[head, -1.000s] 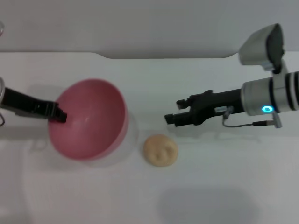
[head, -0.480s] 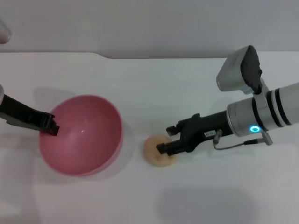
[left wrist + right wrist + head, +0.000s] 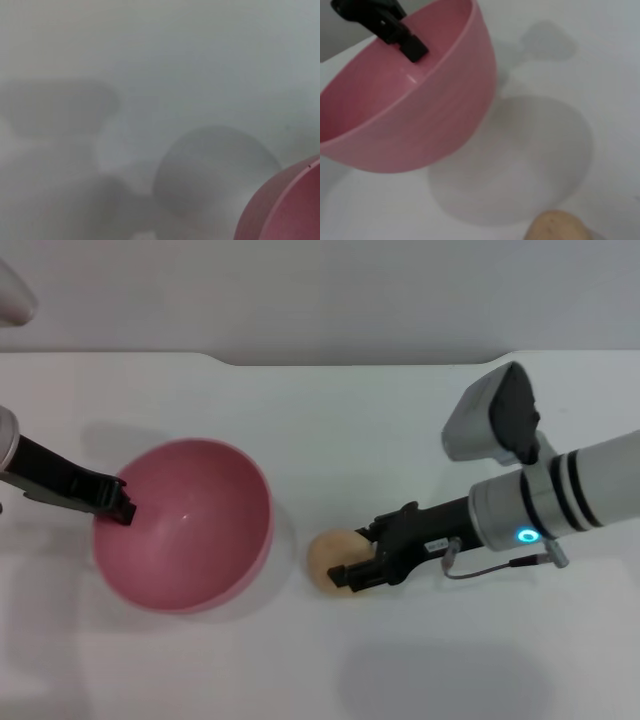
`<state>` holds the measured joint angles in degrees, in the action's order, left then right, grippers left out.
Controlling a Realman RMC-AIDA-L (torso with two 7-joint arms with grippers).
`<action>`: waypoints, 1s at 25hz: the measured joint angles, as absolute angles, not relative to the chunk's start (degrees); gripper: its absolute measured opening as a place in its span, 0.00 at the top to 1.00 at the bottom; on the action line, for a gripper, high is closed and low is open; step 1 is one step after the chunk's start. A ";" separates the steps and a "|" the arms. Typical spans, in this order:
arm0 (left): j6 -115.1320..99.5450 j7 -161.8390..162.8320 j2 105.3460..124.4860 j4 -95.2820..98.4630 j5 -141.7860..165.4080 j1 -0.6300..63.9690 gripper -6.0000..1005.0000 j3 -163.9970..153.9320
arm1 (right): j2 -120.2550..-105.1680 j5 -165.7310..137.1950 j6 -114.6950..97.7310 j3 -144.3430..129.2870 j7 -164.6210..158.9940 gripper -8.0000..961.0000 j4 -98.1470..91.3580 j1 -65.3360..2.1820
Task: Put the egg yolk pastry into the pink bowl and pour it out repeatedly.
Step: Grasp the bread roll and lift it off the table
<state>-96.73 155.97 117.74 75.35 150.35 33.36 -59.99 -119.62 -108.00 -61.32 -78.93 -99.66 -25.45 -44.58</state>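
Observation:
The pink bowl is on the left side of the white table, and my left gripper is shut on its left rim. The right wrist view shows the bowl held tilted just above the table over its shadow, with the left gripper's black fingers on the rim. The bowl is empty. The egg yolk pastry lies on the table right of the bowl. My right gripper is down at the pastry's right side, open, one finger on each side of it. A bit of the pastry shows in the right wrist view.
The white table ends at a grey back edge with a notch. The left wrist view shows only bare table and part of the bowl's rim.
My right gripper came down and left from above the table to the pastry and now straddles it. The left gripper moved the bowl a little and tipped it back towards level.

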 joint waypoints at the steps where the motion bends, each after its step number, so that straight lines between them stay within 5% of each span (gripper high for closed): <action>1: -96.72 155.97 117.77 75.35 150.34 33.37 1.00 -60.21 | -119.62 -107.01 -60.49 -80.52 -99.67 0.31 -25.44 -44.59; 25: -92.39 156.18 117.95 73.43 149.63 35.15 1.00 -63.98 | -118.52 -101.21 -58.28 -81.74 -100.23 0.72 -31.01 -39.80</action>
